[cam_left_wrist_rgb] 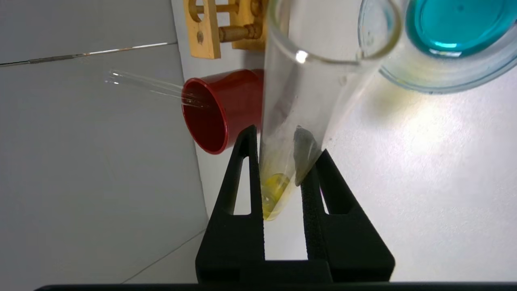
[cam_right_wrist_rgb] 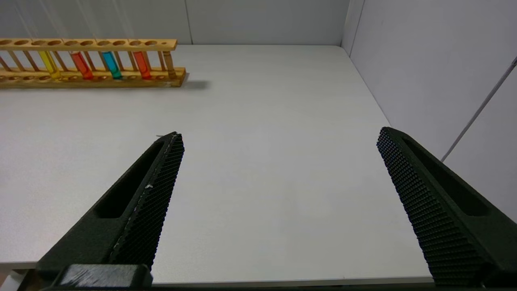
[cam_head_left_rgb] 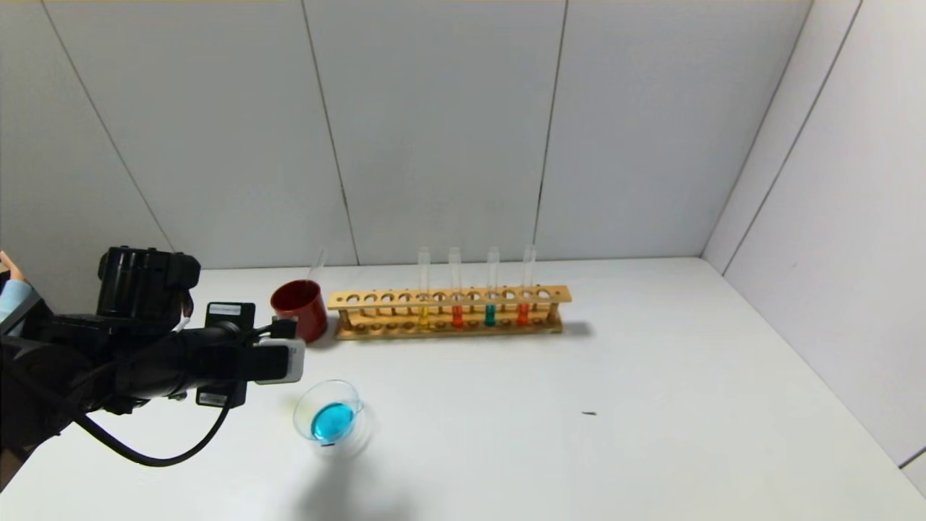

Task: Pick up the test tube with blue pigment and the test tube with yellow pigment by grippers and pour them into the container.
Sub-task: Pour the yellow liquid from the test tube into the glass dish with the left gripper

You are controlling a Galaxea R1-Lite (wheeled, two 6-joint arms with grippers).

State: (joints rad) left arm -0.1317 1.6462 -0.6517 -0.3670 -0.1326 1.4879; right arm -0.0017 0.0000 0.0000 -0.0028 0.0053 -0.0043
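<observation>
My left gripper (cam_head_left_rgb: 289, 360) (cam_left_wrist_rgb: 286, 141) is shut on the lower end of the test tube with yellow pigment (cam_left_wrist_rgb: 282, 121). The tube is tilted, with a little yellow liquid at its round bottom and its open mouth next to the rim of the container (cam_left_wrist_rgb: 444, 76). The container (cam_head_left_rgb: 329, 420), a clear glass dish, holds blue liquid and stands on the table just past the gripper. A test tube with blue pigment (cam_head_left_rgb: 490, 312) (cam_right_wrist_rgb: 111, 64) and another yellow tube (cam_head_left_rgb: 423, 315) (cam_right_wrist_rgb: 49, 64) stand in the wooden rack (cam_head_left_rgb: 448, 297). My right gripper (cam_right_wrist_rgb: 278, 135) is open and empty above bare table.
A dark red cup (cam_head_left_rgb: 300, 310) (cam_left_wrist_rgb: 218, 109) stands left of the rack with an empty clear tube (cam_left_wrist_rgb: 153, 87) leaning in it. Two orange-red tubes (cam_head_left_rgb: 456, 315) (cam_head_left_rgb: 523, 312) also stand in the rack. Grey walls close the back and right side.
</observation>
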